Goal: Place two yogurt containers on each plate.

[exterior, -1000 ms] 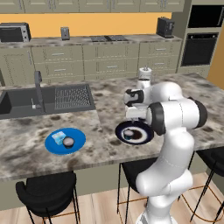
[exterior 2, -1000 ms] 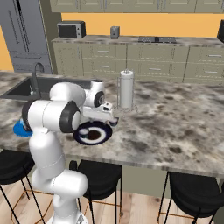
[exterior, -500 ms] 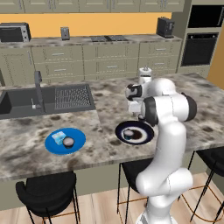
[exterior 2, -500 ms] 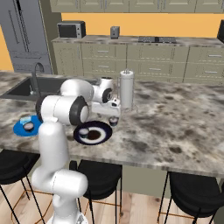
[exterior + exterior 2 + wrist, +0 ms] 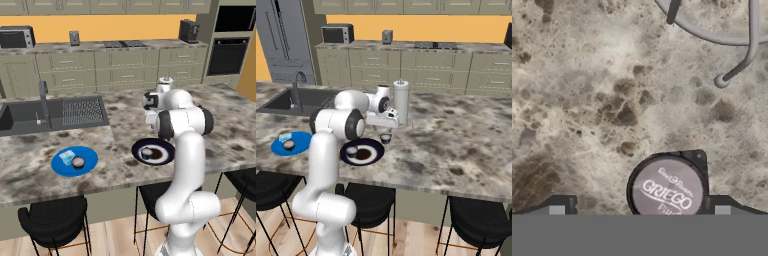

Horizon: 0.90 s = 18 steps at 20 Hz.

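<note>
A round dark yogurt container (image 5: 668,192) with a whitish lid stands on the counter (image 5: 587,100); it is also in the right base view as a yogurt container (image 5: 386,138) just beyond the dark plate (image 5: 370,156). My gripper (image 5: 639,209) hovers over it, open, with a fingertip on each side and no contact. The dark plate (image 5: 162,155) carries one round cup (image 5: 147,152). On the blue plate (image 5: 87,165) sit a pale blue squarish cup (image 5: 66,158) and a round dark cup (image 5: 78,161).
A paper towel holder (image 5: 401,102) stands upright right behind my gripper (image 5: 388,127); its wire base (image 5: 712,36) curves across the top of the hand view. A sink (image 5: 20,117) with a faucet lies to the left. Bar stools (image 5: 52,222) line the near edge.
My hand has moved away from the dark plate towards the paper towel holder and now hangs over the loose cup. The jaws stayed wide. The cups and plates have not shifted.
</note>
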Available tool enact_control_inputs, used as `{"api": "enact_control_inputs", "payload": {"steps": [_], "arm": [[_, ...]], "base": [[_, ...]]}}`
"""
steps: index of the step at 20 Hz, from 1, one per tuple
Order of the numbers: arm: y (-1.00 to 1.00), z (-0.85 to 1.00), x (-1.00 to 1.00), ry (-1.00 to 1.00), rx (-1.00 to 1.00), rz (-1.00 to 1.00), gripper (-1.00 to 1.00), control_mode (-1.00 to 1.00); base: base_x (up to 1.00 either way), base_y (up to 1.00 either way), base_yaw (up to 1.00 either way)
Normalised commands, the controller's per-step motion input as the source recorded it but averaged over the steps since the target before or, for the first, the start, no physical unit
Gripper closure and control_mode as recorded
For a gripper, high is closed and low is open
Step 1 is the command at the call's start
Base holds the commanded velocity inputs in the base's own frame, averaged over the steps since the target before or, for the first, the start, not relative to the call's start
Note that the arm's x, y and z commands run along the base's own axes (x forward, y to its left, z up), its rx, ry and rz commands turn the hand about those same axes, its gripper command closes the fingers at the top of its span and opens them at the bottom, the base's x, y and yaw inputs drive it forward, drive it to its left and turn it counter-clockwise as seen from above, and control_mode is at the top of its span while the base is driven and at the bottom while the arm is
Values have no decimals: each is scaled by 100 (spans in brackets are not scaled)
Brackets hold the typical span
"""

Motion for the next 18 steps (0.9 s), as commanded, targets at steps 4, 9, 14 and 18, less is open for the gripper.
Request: {"api": "enact_control_inputs", "payload": {"steps": [4, 9, 14, 18], "arm": [[-9, -26, 5, 0, 0, 0, -100, -100], [-13, -35, 1, 0, 0, 0, -100, -100], [-10, -32, 1, 0, 0, 0, -100, -100], [-7, -3, 0, 0, 0, 0, -100, -100]], "base": [[0, 0, 0], [0, 0, 0], [0, 0, 0], [0, 0, 0]]}}
